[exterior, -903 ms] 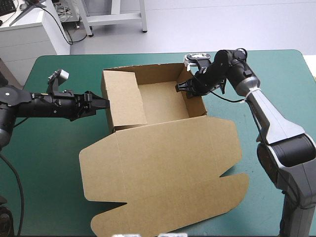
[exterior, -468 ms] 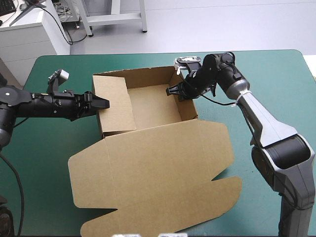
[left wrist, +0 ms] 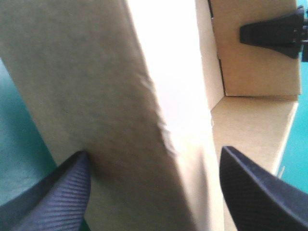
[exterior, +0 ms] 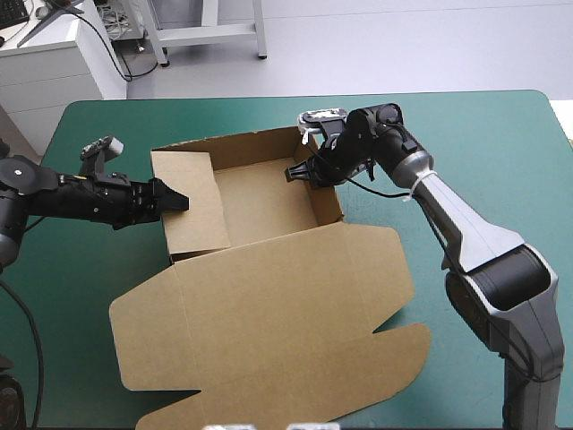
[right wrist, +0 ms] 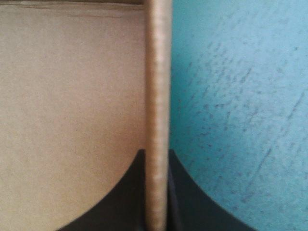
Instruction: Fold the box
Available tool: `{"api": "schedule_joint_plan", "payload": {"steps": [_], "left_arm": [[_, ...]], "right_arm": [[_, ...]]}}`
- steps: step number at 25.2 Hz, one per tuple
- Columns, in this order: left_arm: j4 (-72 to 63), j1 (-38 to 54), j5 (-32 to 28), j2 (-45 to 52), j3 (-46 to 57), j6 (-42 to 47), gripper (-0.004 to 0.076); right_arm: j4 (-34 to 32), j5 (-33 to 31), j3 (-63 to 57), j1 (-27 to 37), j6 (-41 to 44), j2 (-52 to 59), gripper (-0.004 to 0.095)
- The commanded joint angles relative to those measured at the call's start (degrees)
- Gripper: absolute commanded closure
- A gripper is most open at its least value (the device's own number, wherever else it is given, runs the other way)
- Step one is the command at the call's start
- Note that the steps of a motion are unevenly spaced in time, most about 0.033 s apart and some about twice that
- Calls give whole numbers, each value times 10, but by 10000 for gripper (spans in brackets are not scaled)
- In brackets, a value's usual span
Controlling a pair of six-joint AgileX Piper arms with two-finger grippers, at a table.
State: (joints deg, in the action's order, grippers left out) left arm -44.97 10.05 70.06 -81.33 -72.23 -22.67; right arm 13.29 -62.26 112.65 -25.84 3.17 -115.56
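Compared with the earlier views, the box (exterior: pixel 269 313) is now sitting farther toward the left edge of the bench (exterior: pixel 483 134), and both my arms are reaching farther left along with it. The box is resting as an open tray (exterior: pixel 260 193) on the far half of the teal-green cover, its floor showing plain brown board. Its lid (exterior: pixel 269 331) is lying flat toward the near edge. The tray's left wall (exterior: pixel 192 206) is leaning inward over the floor as a broad panel.

My left pincer (exterior: pixel 179 202) is meeting this wall from outside the tray. In the left wrist view its black fingers (left wrist: pixel 53 197) are standing well apart, one on each side of the thick board (left wrist: pixel 120 96). The outer finger is touching the board; whether the inner one is touching it I cannot tell.

My right pincer (exterior: pixel 298 173) is gripping the right wall (exterior: pixel 327 202) near its middle. In the right wrist view the pincer (right wrist: pixel 157 159) is all but closed, pinching the wall's edge (right wrist: pixel 158 72), with the tray's inside on one side and the cover (right wrist: pixel 240 96) on the other. The left wrist view is also showing this pincer (left wrist: pixel 274 33), farther off, against the right wall.
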Motion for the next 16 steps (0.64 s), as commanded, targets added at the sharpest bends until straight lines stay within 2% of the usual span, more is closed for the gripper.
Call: {"api": "schedule_joint_plan", "payload": {"steps": [1,6,11,16], "left_arm": [[5,-8,27,18,-14,36,199],[43,-39,-5,18,-14,60,201],[93,-79,-50,18,-14,106,262],[137,-101,-75,18,-14,151,283]], "right_arm": [[41,19,16,-4,8,36,923],[43,17,16,-4,11,36,923],[37,5,16,-4,17,36,923],[-13,-20,16,-9,27,36,923]]}}
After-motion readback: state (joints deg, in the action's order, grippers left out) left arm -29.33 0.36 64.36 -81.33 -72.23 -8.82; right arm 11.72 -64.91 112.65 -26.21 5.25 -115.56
